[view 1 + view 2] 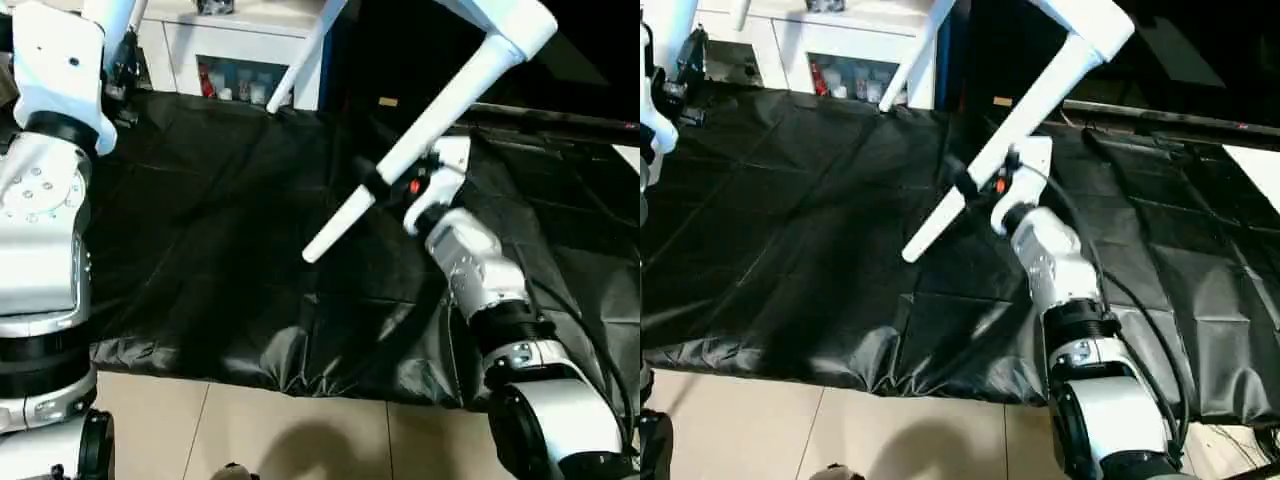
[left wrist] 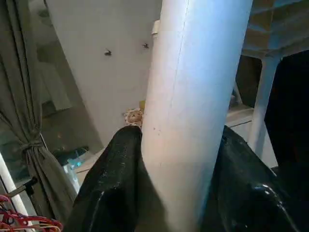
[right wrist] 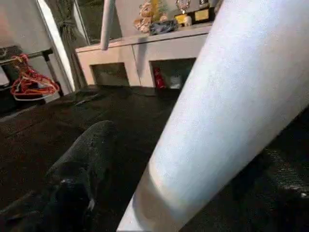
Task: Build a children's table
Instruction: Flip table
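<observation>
Leg [image 1: 420, 150] between right hand [image 1: 372, 188] fingers; left hand [image 2: 178, 193] clamps another leg [image 2: 193, 96]

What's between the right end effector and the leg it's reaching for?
Nothing visible. The right end effector is already at the leg, one black finger beside the tube. Below it lies the black sheet.

A lived-in room at home, it seems — a white cabinet [image 1: 240, 45] is standing against the wall with toys [image 3: 149, 12] sitting on top, a curtain [image 2: 29, 121] is hanging tied back, and a black sheet [image 1: 230, 250] is covering the table top.
</observation>
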Robot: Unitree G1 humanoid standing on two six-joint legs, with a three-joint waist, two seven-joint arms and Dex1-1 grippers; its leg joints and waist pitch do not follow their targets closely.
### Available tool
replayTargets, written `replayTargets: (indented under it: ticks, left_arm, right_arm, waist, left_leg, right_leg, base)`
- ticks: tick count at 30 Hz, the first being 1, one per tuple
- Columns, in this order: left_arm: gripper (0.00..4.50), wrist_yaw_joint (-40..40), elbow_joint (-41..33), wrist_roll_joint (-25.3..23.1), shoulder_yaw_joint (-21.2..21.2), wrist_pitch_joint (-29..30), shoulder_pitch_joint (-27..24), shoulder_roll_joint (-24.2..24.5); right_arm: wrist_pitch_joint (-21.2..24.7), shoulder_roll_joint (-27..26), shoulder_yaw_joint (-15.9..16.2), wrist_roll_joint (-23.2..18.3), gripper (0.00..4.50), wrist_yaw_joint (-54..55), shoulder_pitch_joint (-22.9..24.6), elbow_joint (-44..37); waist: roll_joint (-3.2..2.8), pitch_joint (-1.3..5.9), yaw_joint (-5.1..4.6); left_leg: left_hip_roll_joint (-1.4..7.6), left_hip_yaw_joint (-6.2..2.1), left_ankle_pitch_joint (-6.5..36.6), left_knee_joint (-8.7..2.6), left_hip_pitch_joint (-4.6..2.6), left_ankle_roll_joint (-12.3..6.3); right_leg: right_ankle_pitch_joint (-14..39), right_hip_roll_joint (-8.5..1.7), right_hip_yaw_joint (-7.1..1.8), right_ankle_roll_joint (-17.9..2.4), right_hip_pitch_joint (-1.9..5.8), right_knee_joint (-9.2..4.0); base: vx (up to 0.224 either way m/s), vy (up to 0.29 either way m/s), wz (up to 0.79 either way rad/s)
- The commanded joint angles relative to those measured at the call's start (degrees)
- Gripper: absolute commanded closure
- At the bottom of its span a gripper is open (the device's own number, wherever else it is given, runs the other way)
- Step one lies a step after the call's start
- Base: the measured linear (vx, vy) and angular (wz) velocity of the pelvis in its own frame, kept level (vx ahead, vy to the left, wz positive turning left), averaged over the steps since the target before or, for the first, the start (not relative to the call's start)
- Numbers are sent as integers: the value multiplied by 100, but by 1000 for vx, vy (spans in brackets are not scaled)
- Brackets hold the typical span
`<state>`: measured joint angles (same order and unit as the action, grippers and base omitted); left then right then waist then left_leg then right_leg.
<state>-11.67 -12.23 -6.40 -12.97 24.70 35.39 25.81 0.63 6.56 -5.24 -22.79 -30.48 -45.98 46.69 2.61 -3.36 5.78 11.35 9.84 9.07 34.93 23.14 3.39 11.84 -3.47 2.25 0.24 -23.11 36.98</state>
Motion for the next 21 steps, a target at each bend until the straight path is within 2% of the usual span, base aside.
replayTargets:
  ticks: [1,4,5,7,8,10,11,12,13,14,15,21]
  left_arm:
    - [263,7,-42,104,73,69,-97,-67]
    - [264,17,-20,105,90,54,-122,-85]
    - [264,16,-16,107,98,49,-141,-91]
    - [266,14,-20,109,104,44,-158,-97]
    - [268,-3,-31,116,128,28,-211,-109]
    - [268,-9,-10,118,145,9,-233,-120]
    - [269,-12,5,117,154,-2,-243,-125]
    - [270,-11,9,118,158,-7,-250,-127]
    - [271,-20,9,128,166,-12,-270,-137]
    - [271,-20,9,128,166,-12,-270,-137]
    - [272,-28,2,138,175,-15,-291,-150]
    - [276,-34,30,213,246,-105,-475,-315]
  right_arm:
    - [-266,-19,-225,-148,130,-392,-255,229]
    - [-372,-41,-325,-260,151,-681,-337,373]
    - [-408,-51,-349,-307,160,-814,-351,397]
    - [-424,-58,-358,-340,177,-921,-348,391]
    - [-441,-79,-366,-424,187,-1207,-318,334]
    - [-383,-86,-347,-473,198,-1409,-273,241]
    - [-386,-85,-330,-478,206,-1487,-249,200]
    - [-424,-91,-354,-456,217,-1564,-262,238]
    - [-418,-99,-380,-469,228,-1701,-254,230]
    - [-418,-99,-380,-469,235,-1701,-254,230]
    - [-398,-103,-397,-485,240,-1818,-238,204]
    - [-173,-35,-206,-510,283,-2248,125,-414]
  waist:
    - [-81,406,-42]
    - [-86,406,-44]
    - [-108,416,-39]
    - [-98,423,-39]
    - [-121,427,-36]
    - [-112,434,-28]
    - [-139,434,-22]
    - [-125,431,-27]
    - [-145,431,-23]
    - [-132,423,-27]
    - [-144,425,-22]
    - [-142,427,15]
  left_leg:
    - [163,-32,1452,-432,-179,279]
    - [170,-32,1426,-431,-173,221]
    - [171,-32,1364,-426,-182,212]
    - [170,-28,1284,-420,-175,184]
    - [170,-26,1231,-414,-174,151]
    - [172,-26,1179,-410,-172,109]
    - [173,-29,1177,-409,-175,106]
    - [172,-27,1179,-411,-170,98]
    - [174,-32,1195,-413,-172,104]
    - [177,-29,1271,-417,-175,115]
    - [179,-35,1287,-419,-180,125]
    - [190,-36,1220,-426,-186,96]
  right_leg:
    - [765,-377,-206,-1084,197,-430]
    - [721,-372,-202,-1147,196,-428]
    - [633,-370,-200,-1162,194,-417]
    - [507,-368,-199,-1200,203,-408]
    - [363,-361,-194,-1245,208,-398]
    - [280,-364,-191,-1281,220,-387]
    - [264,-367,-189,-1291,218,-385]
    - [266,-361,-184,-1304,220,-390]
    - [303,-366,-182,-1317,217,-388]
    - [391,-369,-183,-1319,215,-404]
    - [420,-370,-182,-1318,215,-402]
    - [301,-367,-180,-1283,222,-409]
  base:
    - [0,0,0]
    - [0,0,0]
    - [0,0,0]
    - [0,0,0]
    - [0,0,0]
    - [0,0,0]
    - [0,0,0]
    - [0,0,0]
    - [0,0,0]
    - [0,0,0]
    - [0,0,0]
    - [0,0,0]
